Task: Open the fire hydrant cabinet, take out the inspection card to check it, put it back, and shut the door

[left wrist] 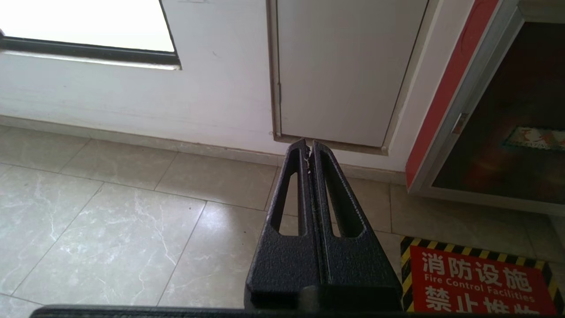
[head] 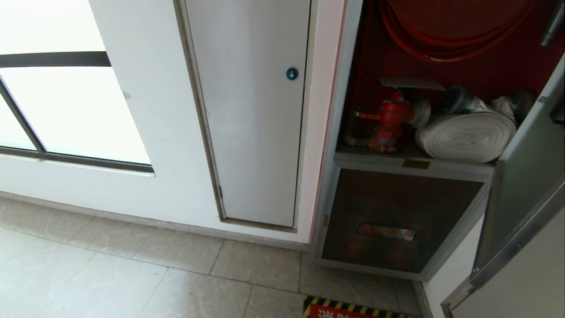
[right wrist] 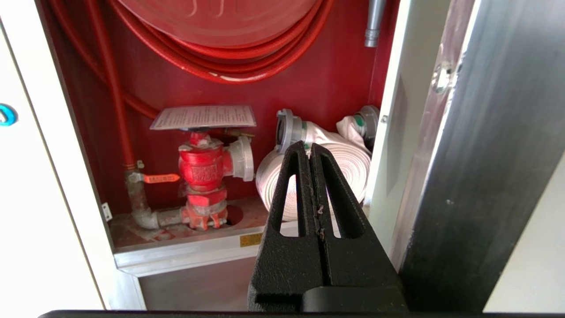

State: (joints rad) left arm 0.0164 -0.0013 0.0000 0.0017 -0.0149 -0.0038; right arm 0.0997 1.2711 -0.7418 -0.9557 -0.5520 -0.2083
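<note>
Lying atop the red valve (right wrist: 203, 170), the inspection card (right wrist: 204, 117).

Inside the open fire hydrant cabinet (right wrist: 335, 84), the inspection card (right wrist: 204, 117) lies flat on top of the valve (right wrist: 203, 170). A rolled hose (right wrist: 348, 165) sits right of the valve, a coiled hose (right wrist: 229, 62) above. The door (head: 527, 176) stands open at the right.

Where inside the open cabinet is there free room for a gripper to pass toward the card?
Free: the gap above the inspection card, below the red coiled hose, and the bare floor strip before the valve. Crowded: the white rolled hose fills the side by the door.
</note>
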